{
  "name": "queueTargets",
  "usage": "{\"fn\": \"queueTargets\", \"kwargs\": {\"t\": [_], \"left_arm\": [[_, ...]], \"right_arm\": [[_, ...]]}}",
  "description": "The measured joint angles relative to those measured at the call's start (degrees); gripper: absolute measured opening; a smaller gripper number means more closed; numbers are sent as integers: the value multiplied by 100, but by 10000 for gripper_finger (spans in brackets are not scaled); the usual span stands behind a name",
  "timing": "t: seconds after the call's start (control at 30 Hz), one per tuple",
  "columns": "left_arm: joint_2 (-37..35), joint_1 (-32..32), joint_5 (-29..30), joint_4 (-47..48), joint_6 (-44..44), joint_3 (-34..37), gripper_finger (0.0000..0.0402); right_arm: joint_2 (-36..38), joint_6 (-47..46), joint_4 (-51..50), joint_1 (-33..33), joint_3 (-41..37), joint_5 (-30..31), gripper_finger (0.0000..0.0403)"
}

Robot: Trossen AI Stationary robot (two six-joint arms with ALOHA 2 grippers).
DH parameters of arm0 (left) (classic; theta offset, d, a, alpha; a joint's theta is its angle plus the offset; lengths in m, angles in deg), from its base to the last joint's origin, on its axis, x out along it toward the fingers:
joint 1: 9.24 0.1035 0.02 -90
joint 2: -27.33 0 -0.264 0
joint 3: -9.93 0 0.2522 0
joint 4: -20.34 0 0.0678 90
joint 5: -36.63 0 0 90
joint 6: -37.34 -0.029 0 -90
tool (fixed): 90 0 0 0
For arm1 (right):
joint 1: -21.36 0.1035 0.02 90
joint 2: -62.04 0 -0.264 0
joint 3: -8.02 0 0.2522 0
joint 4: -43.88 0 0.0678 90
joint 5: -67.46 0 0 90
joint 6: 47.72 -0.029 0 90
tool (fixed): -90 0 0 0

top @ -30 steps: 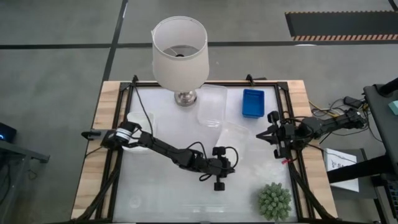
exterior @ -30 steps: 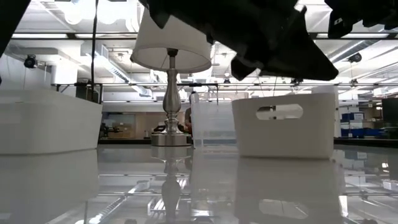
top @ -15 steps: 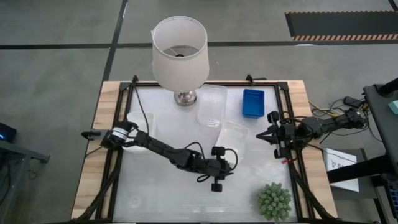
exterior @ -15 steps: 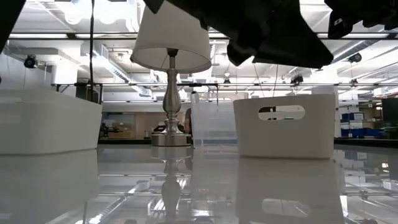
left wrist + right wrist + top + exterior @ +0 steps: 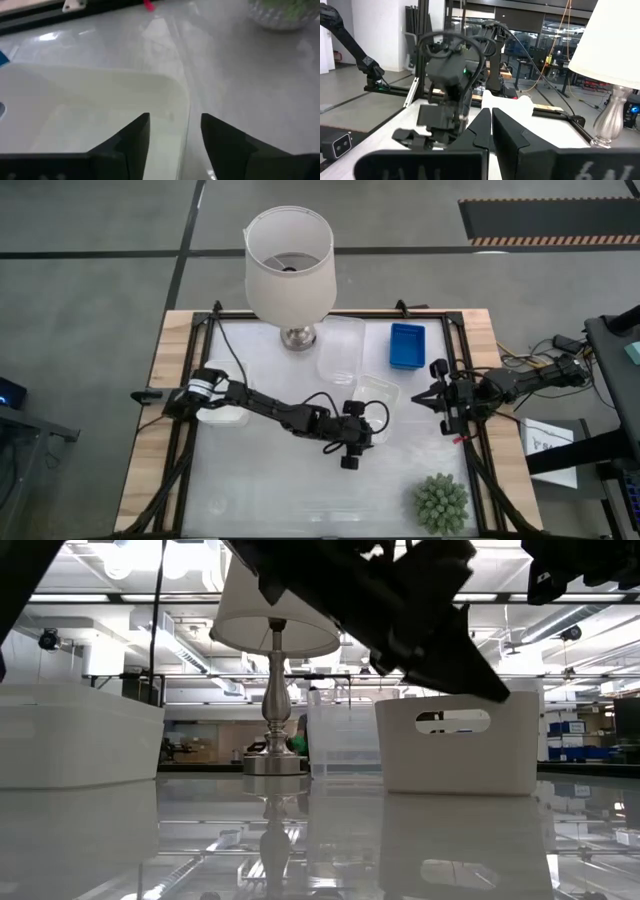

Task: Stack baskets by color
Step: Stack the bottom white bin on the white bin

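Plastic, smooth and white, forms the round-cornered basket (image 5: pixel 374 393) we see mid-worktop (image 5: pixel 290 490). Our left tool (image 5: pixel 368 427), prongs spread, sits at its 7 o'clock corner. Our right tool (image 5: pixel 427 397), pressed together, waits at its 3 o'clock.

Low view: dark left arm (image 5: pixel 400 610) blocks the top of the frame, covering the upper corner of the white rectangular plastic basket with handle slot (image 5: pixel 458 745). Another white plastic basket (image 5: pixel 75 735) is cut off by the frame edge. Clear plastic basket (image 5: pixel 343 735) partly hidden behind the white one. Left wrist view: white basket (image 5: pixel 95 120) cut by the frame edge, spiky green plant (image 5: pixel 285 12) blurred and cropped. Right wrist view: silver lamp base (image 5: pixel 610 125) cropped.
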Motion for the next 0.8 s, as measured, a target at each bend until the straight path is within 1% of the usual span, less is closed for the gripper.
{"fn": "queueTargets", "kwargs": {"t": [0.17,0.33,0.4,0.57,0.7,0.8], "left_arm": [[-4,-11,-73,13,7,0,111],[-4,-9,-160,17,11,0,29],[-4,-9,-178,30,14,0,8],[-4,-42,-176,28,-151,0,1],[-87,-197,-137,157,-282,-2,0],[-292,-386,127,408,-290,-4,0]], "right_arm": [[2,2,-18,0,0,0,9],[2,0,-21,0,0,0,9],[2,0,-21,0,0,0,9],[2,0,-25,0,0,0,9],[2,0,-27,0,0,2,9],[2,0,-31,0,0,2,9]]}}
